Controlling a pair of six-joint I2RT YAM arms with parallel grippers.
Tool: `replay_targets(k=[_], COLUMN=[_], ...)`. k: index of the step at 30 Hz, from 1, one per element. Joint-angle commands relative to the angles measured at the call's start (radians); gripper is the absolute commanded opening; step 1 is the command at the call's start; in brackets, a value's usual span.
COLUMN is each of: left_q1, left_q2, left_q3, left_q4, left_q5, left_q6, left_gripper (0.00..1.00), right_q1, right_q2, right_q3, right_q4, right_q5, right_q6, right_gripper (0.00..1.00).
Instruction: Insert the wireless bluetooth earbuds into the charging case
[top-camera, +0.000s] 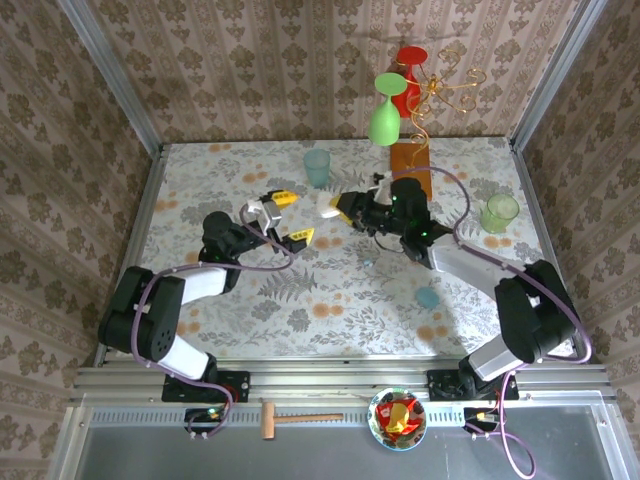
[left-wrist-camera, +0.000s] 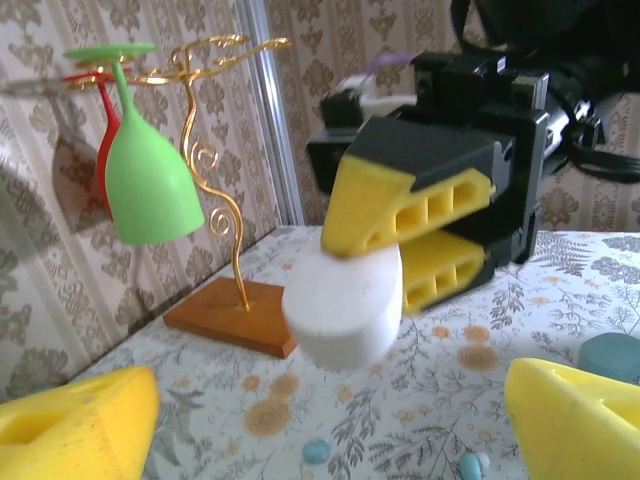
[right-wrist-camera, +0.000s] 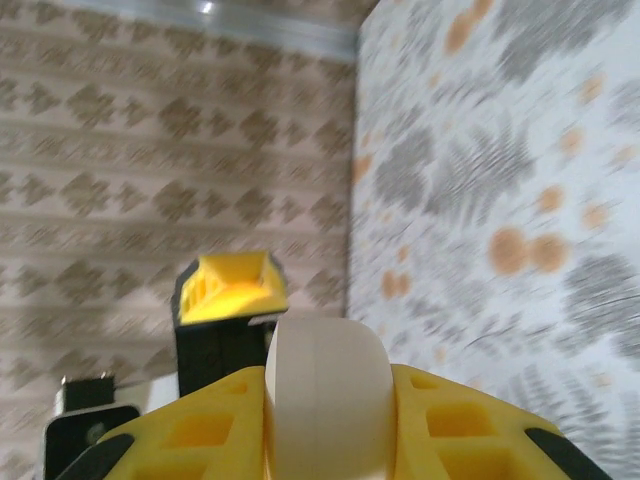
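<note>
- My left tool (top-camera: 292, 218) stands spread and empty, just nearer than the charging case (left-wrist-camera: 340, 310).
- The earbuds (left-wrist-camera: 316, 451) lie on the table (left-wrist-camera: 560, 300) below the case; I should drop onto one bud squarely and pinch gently.
- My right tool (top-camera: 343, 207) pinches the case aloft; it should hold it steady.

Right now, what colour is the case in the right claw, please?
The case is white, clearest in left wrist view.
</note>
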Motion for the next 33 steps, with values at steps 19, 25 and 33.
replay_targets(k=[19,25,33], left_q1=[-0.172,-0.185,-0.185], left_q2=[-0.054,-0.031,-0.048], left_q3=[0.037,0.046,0.022], left_q4=[-0.477,-0.481,-0.524], left_q5=[-0.08,-0.072,-0.149], left_q6=[0.311,0.275,0.294], left_gripper=[1.0,1.0,1.0], right_q1=[-0.307,-0.323,-0.317], right_q2=[0.253,0.242,-0.06], right_q3=[-0.065,-0.068,-0.143], right_q4=[-0.2,-0.252,-0.535], right_q5=[0.263,0.282,0.416], right_q6=[-0.274,-0.311,-0.505], right_gripper=[0.3,0.53,0.77])
